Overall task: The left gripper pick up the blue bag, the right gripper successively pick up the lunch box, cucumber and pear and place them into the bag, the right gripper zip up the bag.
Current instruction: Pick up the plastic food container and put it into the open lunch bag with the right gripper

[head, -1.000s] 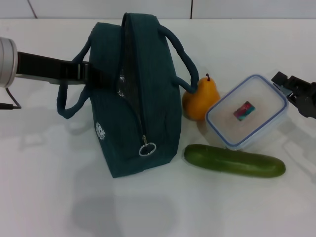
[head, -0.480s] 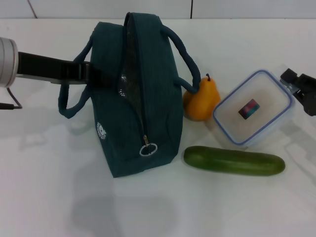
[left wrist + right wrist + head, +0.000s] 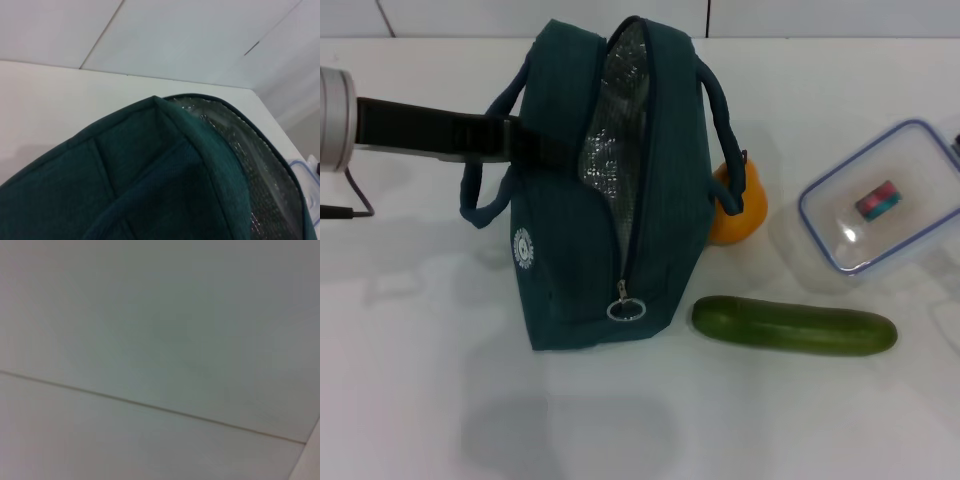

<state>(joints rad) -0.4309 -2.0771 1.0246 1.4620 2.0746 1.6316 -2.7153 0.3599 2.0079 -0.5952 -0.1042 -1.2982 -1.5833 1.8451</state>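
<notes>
A: Where did things stand around the blue bag point(image 3: 610, 190)?

B: It stood upright on the table point(image 3: 420, 380), mouth open, foil lining showing. The left gripper point(image 3: 525, 145) reached in from the bag's left and was at the bag's left side by the near handle. It seemed to be gripping the fabric there, but its fingers were hidden against the cloth, so I couldn't tell how they were set.

A: And the food?

B: The pear point(image 3: 740, 205) sat just to the right of the bag, partly behind its handle. The cucumber point(image 3: 795, 326) lay on the table right of the bag's front corner. The lunch box point(image 3: 880, 210) was further right, tilted and apparently lifted off the table. I judged the right gripper held it, but that gripper was out of view; its wrist camera showed only blank wall.

A: What could have gone wrong?

B: The box is wide and the bag's opening narrow. Brought in flat, it might catch on the zip edge or the right handle and push the bag over. If the left grip was slack, the mouth could sag shut. A low swing might also knock the pear.
</notes>
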